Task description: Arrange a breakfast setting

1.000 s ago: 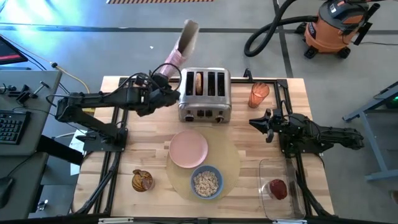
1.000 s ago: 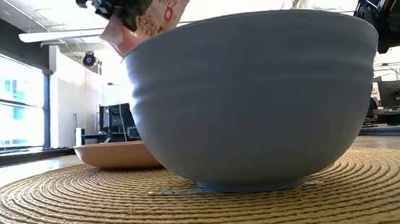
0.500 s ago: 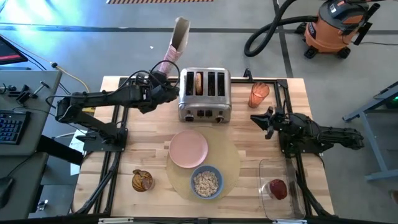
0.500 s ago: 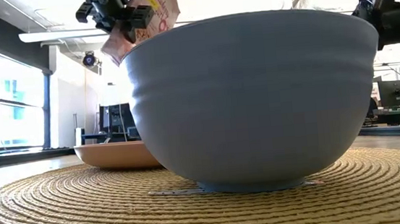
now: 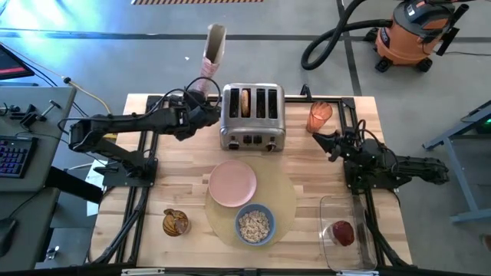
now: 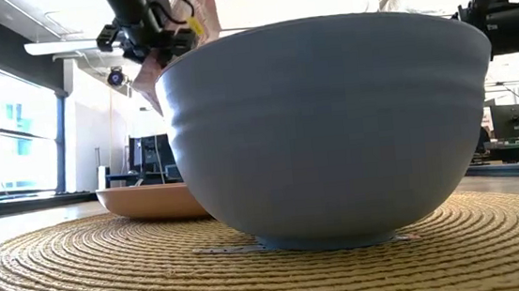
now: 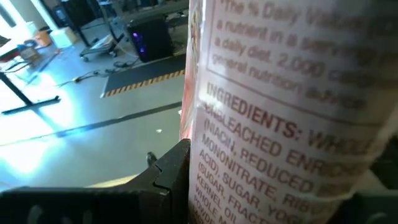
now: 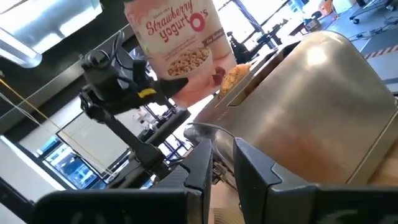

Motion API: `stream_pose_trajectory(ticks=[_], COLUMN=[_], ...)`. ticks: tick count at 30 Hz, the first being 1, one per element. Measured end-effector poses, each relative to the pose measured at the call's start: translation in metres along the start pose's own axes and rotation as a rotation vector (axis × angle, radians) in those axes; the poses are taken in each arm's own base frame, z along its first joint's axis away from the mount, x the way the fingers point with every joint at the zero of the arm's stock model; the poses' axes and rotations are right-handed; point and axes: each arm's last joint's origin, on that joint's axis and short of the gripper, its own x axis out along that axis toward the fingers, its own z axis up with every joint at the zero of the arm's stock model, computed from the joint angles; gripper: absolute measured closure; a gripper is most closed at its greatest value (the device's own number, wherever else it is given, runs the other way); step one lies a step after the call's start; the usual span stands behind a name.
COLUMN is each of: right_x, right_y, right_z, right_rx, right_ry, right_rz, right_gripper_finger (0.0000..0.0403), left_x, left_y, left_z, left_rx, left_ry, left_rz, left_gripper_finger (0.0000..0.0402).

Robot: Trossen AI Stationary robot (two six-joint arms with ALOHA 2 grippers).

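My left gripper (image 5: 197,112) is shut on a pink cereal box (image 5: 212,55), held up just left of the steel toaster (image 5: 252,115); the box also shows in the right wrist view (image 8: 177,43). A bagel half (image 5: 245,101) sticks out of a toaster slot. The pink plate (image 5: 232,184) and the blue bowl (image 5: 255,224) with cereal stand on the round tan placemat (image 5: 288,201). A red fruit (image 5: 342,232) lies in a clear tub. My right gripper (image 5: 322,139) is slightly open and empty beside the orange cup (image 5: 319,116). The spoon is not in view. My left gripper pinches the cereal box's lower part (image 8: 181,88) between its two fingers, one finger (image 7: 168,169) on the panel printed with ingredients. The fingers come level from the table's left. The box is lifted clear of the table and stands nearly upright above the fingers, top leaning toward the far edge.
A small brown round thing (image 5: 176,222) sits near the front left. The clear tub (image 5: 360,205) is at the front right. An orange shop vacuum and its hose (image 5: 414,34) are on the floor beyond the table. Bare wood lies left of the placemat.
My left gripper has turned the cereal box from a lean toward the toaster to nearly upright, and the box's top has swung toward the table's left. My right gripper has moved a little toward the far edge, nearer the orange cup.
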Motion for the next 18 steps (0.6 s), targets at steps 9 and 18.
stream_pose_trajectory(ticks=[9, 18], right_x=[-0.003, -0.010], right_y=[0.017, 0.041], right_z=[0.023, 0.056], right_rx=[-0.111, -0.263], right_ry=[-0.184, -0.294], right_rz=[0.122, 0.173], right_gripper_finger=[0.0347, 0.0300], left_x=[0.010, 0.015], left_y=[0.004, 0.005], left_z=[-0.018, -0.033], left_rx=[-0.059, -0.120], left_ry=[0.019, 0.045], left_rz=[0.042, 0.049], left_gripper_finger=[0.0284, 0.0284])
